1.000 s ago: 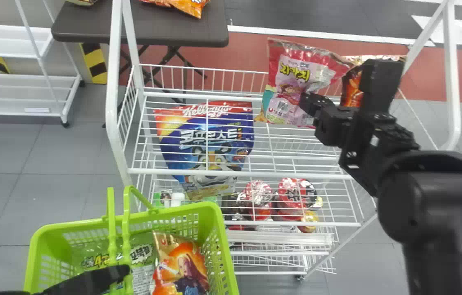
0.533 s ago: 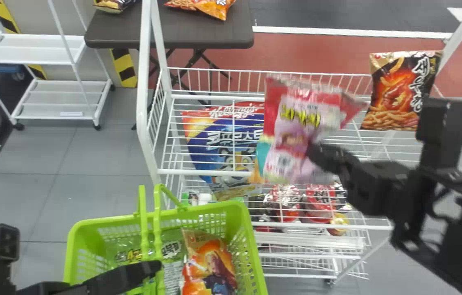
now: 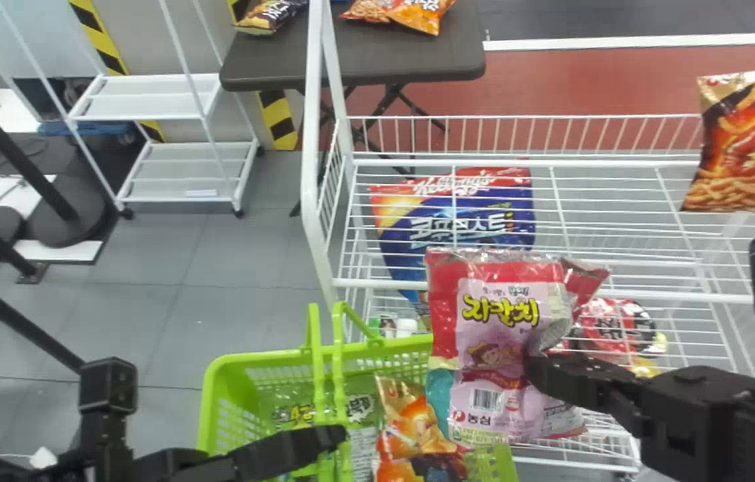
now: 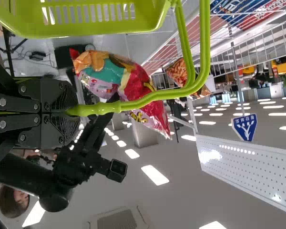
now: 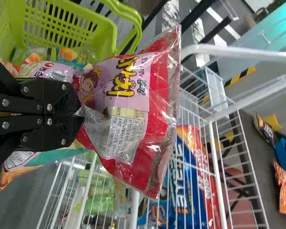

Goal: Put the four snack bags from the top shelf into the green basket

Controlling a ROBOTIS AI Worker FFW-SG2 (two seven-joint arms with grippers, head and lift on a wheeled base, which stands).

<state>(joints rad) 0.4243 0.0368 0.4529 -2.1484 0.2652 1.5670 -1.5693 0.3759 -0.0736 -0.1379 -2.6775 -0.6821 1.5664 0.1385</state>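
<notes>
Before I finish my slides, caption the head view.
Black right gripper holds red-pink snack bag near green plastic basket.

The white wire rack's top shelf (image 3: 518, 163) carries an orange-and-black snack bag (image 3: 745, 147) at its right; on the dark table (image 3: 404, 65) (beyond the rack) lie a dark packet (image 3: 270, 15) and orange snack packaging (image 3: 421, 15)

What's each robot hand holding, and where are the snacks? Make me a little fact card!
Right gripper: pink-and-red snack bag
Left gripper: green basket's handle
Inside green basket: orange bag, green bag
Top shelf: black-and-orange bag
</notes>
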